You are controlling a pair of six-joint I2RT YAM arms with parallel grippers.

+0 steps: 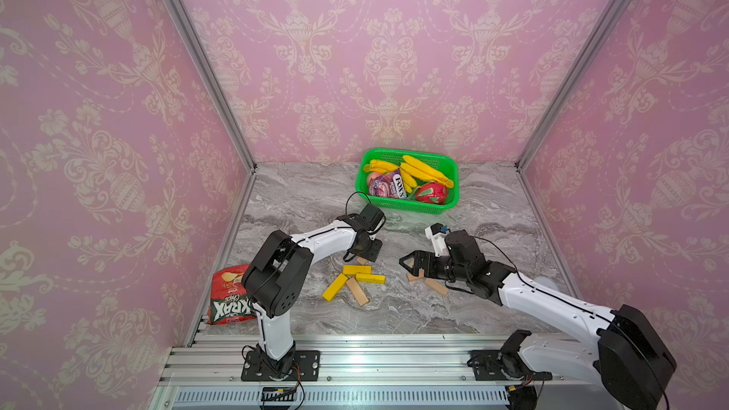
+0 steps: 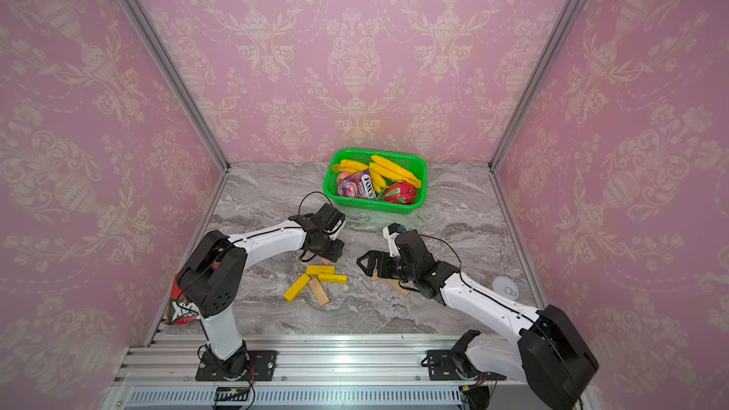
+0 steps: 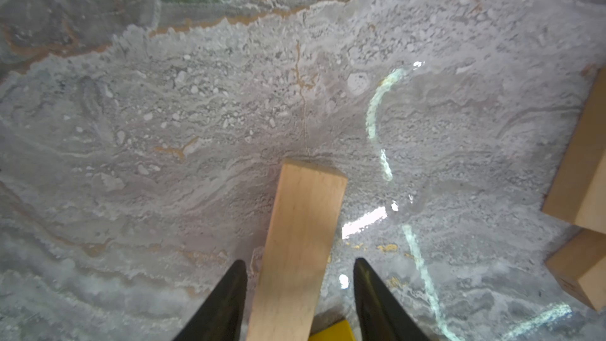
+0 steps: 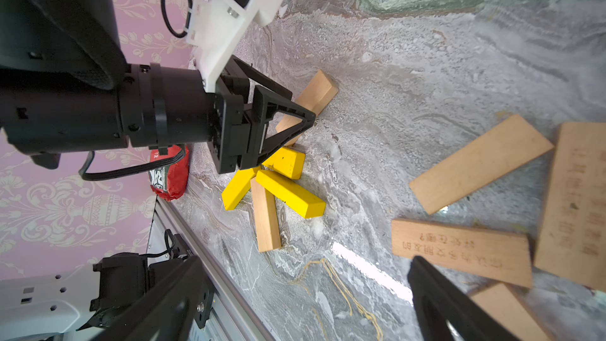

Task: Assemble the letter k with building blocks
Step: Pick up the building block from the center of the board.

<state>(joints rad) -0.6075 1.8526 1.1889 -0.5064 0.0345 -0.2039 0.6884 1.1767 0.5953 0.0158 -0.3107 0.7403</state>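
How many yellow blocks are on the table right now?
3, clustered on the tabletop: far yellow block, second yellow block just nearer, slanted yellow block toward the chip bag. Others may be hidden.

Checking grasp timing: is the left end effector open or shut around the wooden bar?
Open: in the left wrist view, the left end effector straddles the wooden bar with gaps on both sides.

FOX'S is showing on the candy packet [image 1: 390, 187], KRAX upside down on the chips bag [image 1: 227, 303], and illegible engraved characters on a wooden block [image 4: 459, 250].
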